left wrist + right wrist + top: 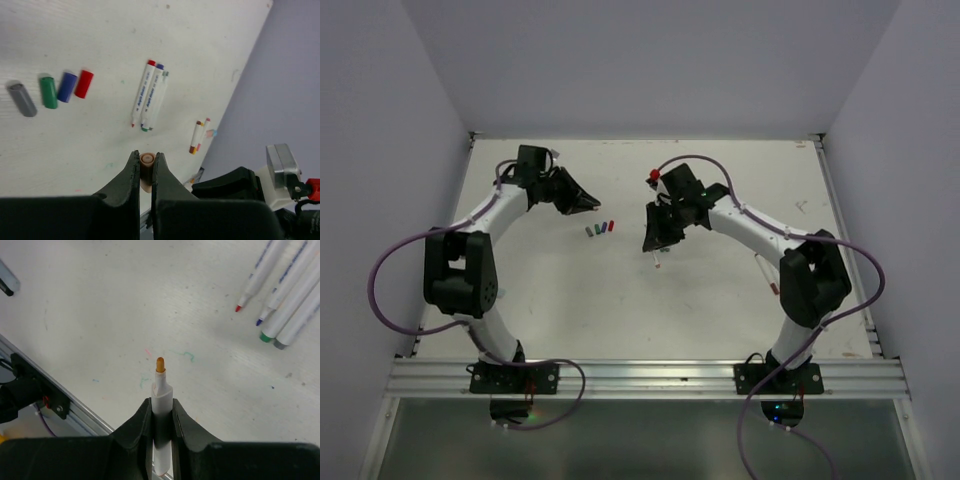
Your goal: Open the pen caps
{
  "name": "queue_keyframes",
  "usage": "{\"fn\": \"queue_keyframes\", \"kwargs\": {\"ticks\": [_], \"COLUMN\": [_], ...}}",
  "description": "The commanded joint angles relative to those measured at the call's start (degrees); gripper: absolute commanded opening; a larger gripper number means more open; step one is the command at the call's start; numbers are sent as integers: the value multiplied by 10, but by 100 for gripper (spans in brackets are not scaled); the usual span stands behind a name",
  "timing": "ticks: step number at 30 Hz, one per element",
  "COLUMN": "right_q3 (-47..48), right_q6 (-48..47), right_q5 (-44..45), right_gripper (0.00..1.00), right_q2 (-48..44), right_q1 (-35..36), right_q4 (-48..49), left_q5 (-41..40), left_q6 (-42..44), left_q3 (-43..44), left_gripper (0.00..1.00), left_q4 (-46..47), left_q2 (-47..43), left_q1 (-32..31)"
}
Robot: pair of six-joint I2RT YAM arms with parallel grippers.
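Note:
My left gripper [146,156] is shut on a small orange pen cap [146,163], held above the table. My right gripper [161,404] is shut on a white pen body [161,390] whose bare orange tip points away from it. In the top view the left gripper [588,204] and the right gripper [654,242] are apart, with loose caps [599,229] on the table between them. The left wrist view shows these as a grey [21,99], a green [48,91], a blue [66,86] and a red cap [84,83].
Four uncapped white pens [150,95] lie side by side past the loose caps; they also show in the right wrist view [285,287]. Two more pens [198,135] lie near the table's right edge [845,250]. Purple-grey walls enclose the table on three sides.

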Motion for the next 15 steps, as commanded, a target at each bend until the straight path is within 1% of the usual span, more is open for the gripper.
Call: {"fn": "queue_keyframes", "kwargs": {"ticks": [1,2,3,6,10,15], "right_q3": [0,0,1,5,22,29], "right_q6": [0,4,3,0,-7,-2], "right_q5": [19,11,4,2,5,13], "right_gripper": [0,0,0,0,0,0], "right_q2": [-13,-7,4,15,58,87], "right_q1": [-46,-71,-83,-115,-133,-138], "right_q4": [-38,-39,-38,-24,-11,9], "left_q5": [-69,-106,-116,-129,-153,-180], "left_q6": [111,141,182,211,221,231], "left_q3": [76,85,75,32,-3,5], "left_gripper": [0,0,0,0,0,0], "left_q4": [-133,-151,-159,-136,-122,-124], "left_q2": [26,31,33,21,26,56], "left_q1": [3,2,1,-1,-10,-13]}}
